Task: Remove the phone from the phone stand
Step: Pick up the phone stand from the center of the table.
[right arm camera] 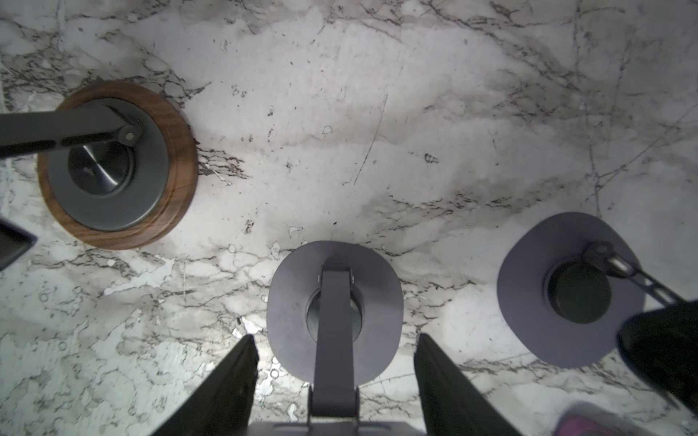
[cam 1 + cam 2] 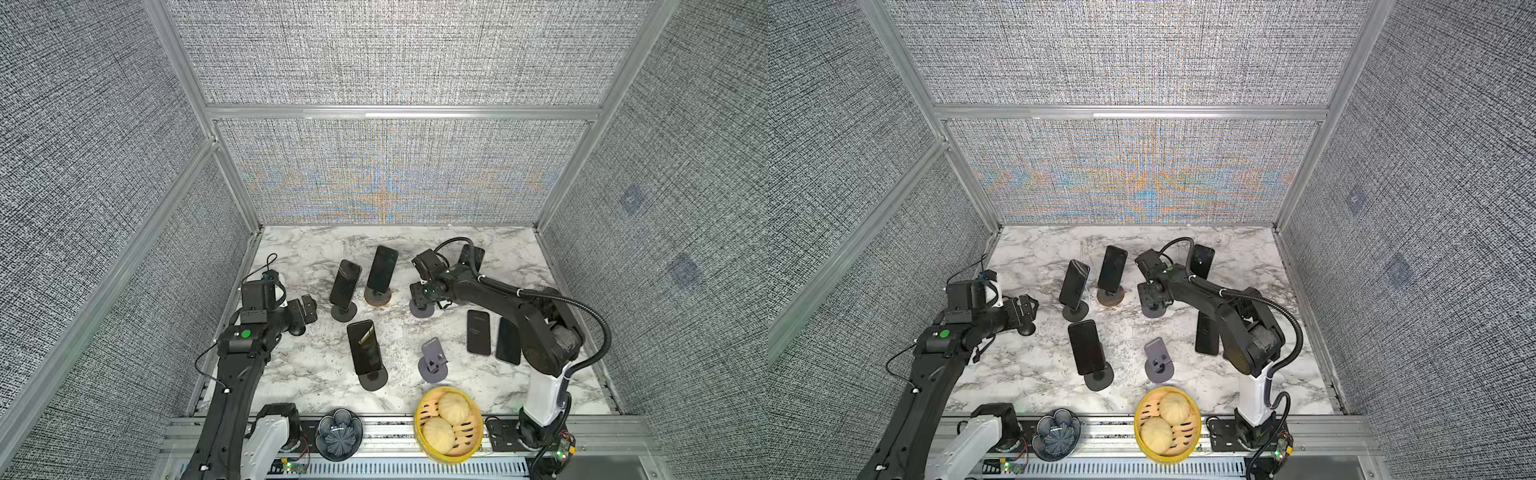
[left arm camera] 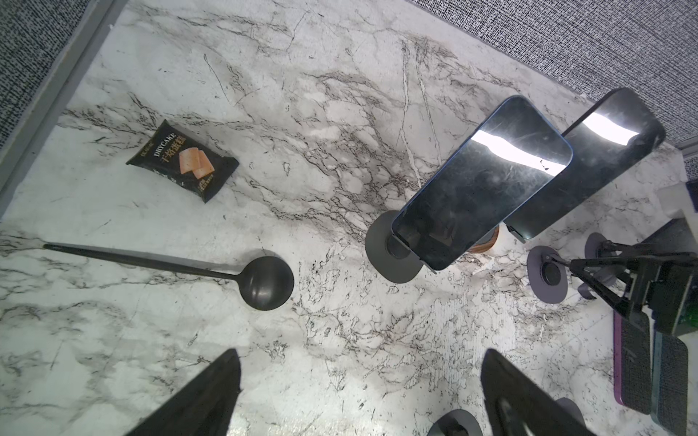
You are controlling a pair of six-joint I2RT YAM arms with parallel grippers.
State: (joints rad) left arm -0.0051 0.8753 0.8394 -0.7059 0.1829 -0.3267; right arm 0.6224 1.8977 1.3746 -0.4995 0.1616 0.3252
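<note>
Jaws of the left gripper (image 3: 360, 362) gape fully, holding nothing; parked aside, we judge, to leave room. In the middle, three propped phones (image 2: 345, 282) lean on their stands (image 2: 343, 311), awaiting lifting. The right gripper (image 1: 335, 338) straddles the grey stand (image 1: 377, 302) with jaws partly apart; they pinch no phone. Two flat phones (image 2: 478, 332) lie rightmost, seemingly freed.
</note>
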